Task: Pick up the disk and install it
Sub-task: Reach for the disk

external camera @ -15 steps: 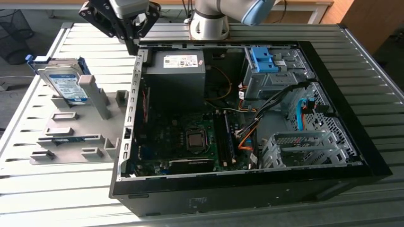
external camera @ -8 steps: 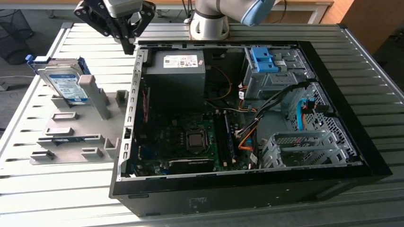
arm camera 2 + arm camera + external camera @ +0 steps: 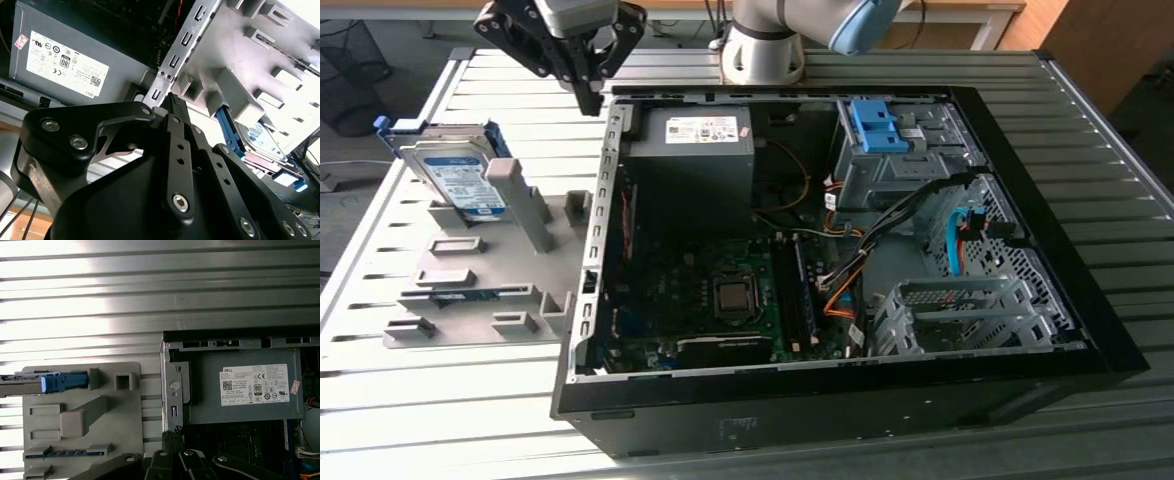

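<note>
The disk (image 3: 458, 178), a silver drive with a white-and-blue label in a blue caddy, stands tilted at the far end of a grey fixture (image 3: 520, 250) at the exterior view's left. It appears edge-on in the first wrist view (image 3: 55, 381) and partly behind the fixture in the second wrist view (image 3: 261, 136). My gripper (image 3: 591, 102) hangs above the table near the case's back left corner, to the right of the disk and apart from it. Its black fingers (image 3: 173, 107) are shut together with nothing between them; their tips also show in the first wrist view (image 3: 172, 436).
An open black computer case (image 3: 1067, 300) lies on the slatted metal table (image 3: 454, 400). Inside are a dark power supply (image 3: 691, 150), the motherboard (image 3: 720, 290), cables and a drive cage with a bare blue bracket (image 3: 877, 126). The arm's base (image 3: 761, 50) stands behind the case.
</note>
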You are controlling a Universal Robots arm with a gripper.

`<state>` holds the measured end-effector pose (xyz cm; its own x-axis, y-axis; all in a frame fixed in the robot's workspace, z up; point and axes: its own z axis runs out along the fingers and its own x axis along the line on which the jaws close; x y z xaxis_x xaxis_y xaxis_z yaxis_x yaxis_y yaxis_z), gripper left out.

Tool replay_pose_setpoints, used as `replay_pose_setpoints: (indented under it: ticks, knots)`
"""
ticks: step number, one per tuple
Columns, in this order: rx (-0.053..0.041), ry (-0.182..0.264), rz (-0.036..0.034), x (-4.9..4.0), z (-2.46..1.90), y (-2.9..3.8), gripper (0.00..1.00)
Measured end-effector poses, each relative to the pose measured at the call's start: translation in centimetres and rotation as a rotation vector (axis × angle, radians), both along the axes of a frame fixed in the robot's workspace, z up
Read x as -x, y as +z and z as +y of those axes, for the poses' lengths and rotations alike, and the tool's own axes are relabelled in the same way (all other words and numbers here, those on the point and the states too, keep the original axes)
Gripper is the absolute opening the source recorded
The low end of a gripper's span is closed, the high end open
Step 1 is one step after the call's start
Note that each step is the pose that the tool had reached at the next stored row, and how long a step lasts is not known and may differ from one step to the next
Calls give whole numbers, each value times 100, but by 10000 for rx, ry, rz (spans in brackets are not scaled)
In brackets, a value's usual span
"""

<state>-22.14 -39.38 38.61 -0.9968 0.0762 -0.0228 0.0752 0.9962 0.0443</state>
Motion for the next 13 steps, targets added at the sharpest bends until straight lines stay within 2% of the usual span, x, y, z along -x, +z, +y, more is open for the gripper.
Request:
replay_pose_setpoints:
  ticks: [13]
  knots:
    - [1, 0, 4, 36, 0, -8, 11]
